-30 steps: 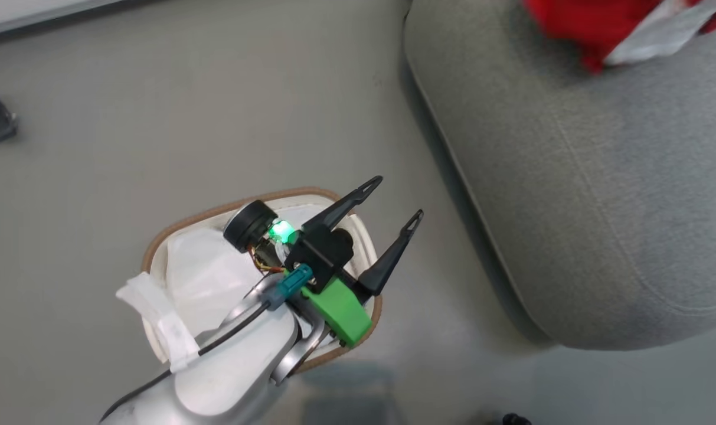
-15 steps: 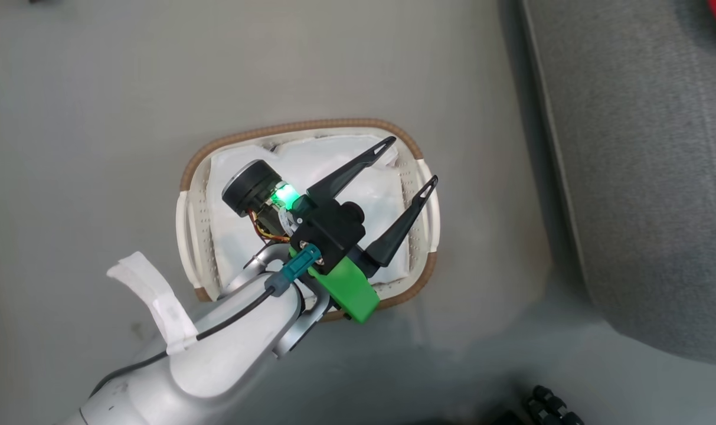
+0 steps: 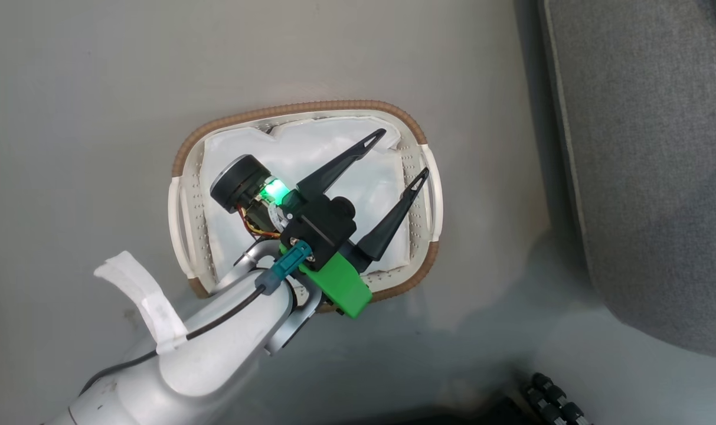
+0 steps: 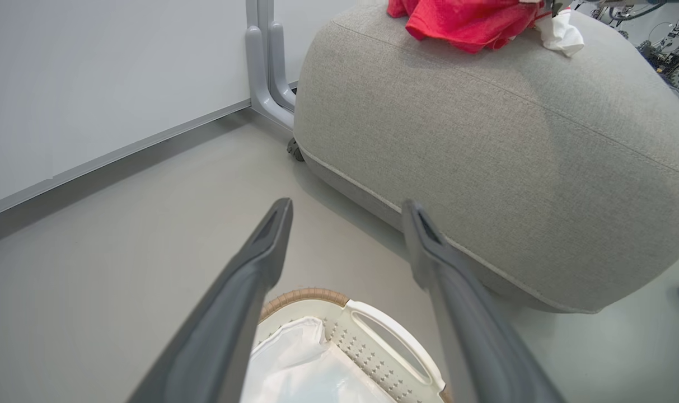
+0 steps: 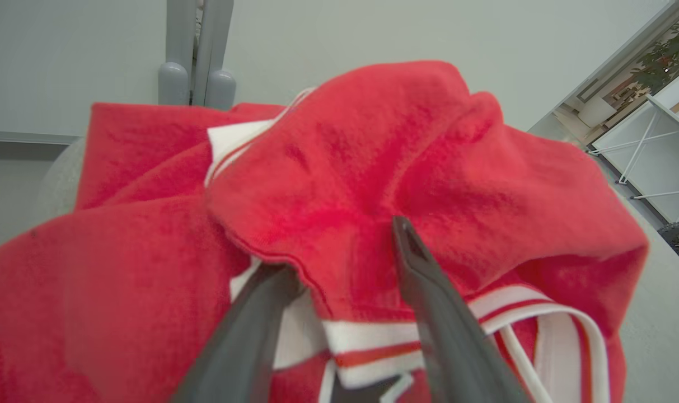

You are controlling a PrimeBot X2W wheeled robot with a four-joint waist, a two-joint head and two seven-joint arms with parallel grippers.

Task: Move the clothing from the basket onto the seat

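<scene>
Left hand (image 3: 402, 152): fully open, empty, poised above the basket (image 3: 298, 109), fingers aimed toward the seat (image 3: 647, 177).
Right hand (image 5: 345, 246): fingers parted, a red fold lying loose between them, not visibly pinched; one fingertip tucked under the fold.
Clothing (image 5: 373, 140): heaped on top of the seat, directly at the right hand; well apart from the left hand, up and across the cushion in the left wrist view.
Nearer arm: right, by a wide margin.
Basket: on the floor (image 3: 98, 88), just beside the seat, long axis running handle to handle across the head view; contains a white sheet (image 3: 310, 144), no red visible inside.
Count: one basket, one seat, one white sheet, one red heap; number of garments in the heap cannot be told.
Stage, as judged: transfer apparently not yet made; grasp by the right hand likely due next.
</scene>
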